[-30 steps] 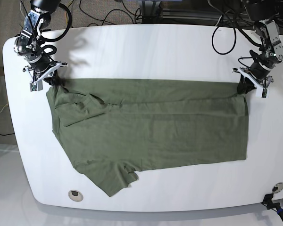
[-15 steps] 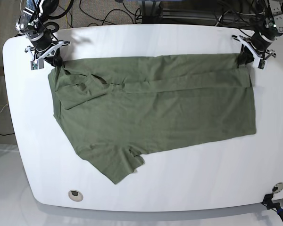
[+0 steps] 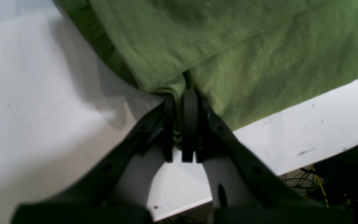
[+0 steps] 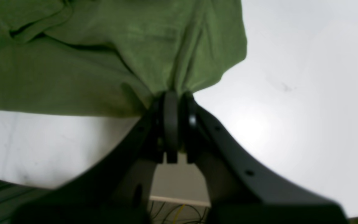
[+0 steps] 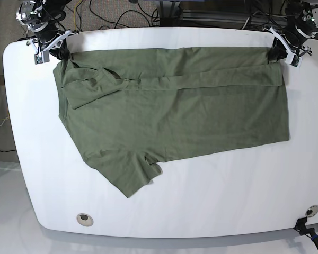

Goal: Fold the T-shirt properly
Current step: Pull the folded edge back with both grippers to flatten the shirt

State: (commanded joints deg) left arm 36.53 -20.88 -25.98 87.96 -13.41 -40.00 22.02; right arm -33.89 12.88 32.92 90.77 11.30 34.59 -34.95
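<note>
The olive-green T-shirt lies spread across the white table, its upper edge pulled toward the far side. My left gripper is shut on the shirt's far right corner; in the left wrist view the fingers pinch bunched cloth. At the far left corner my right gripper is shut on the shirt too, and the right wrist view shows the fabric gathered between the fingers. A fold band runs along the top, and one sleeve sticks out at the near left.
Cables and a metal frame lie beyond the table's far edge, close behind both grippers. A round grommet sits in the near left of the table. A black clamp is at the near right corner.
Both grippers have pulled the shirt's held edge farther toward the table's far side. The whole shirt has slid that way with them.
</note>
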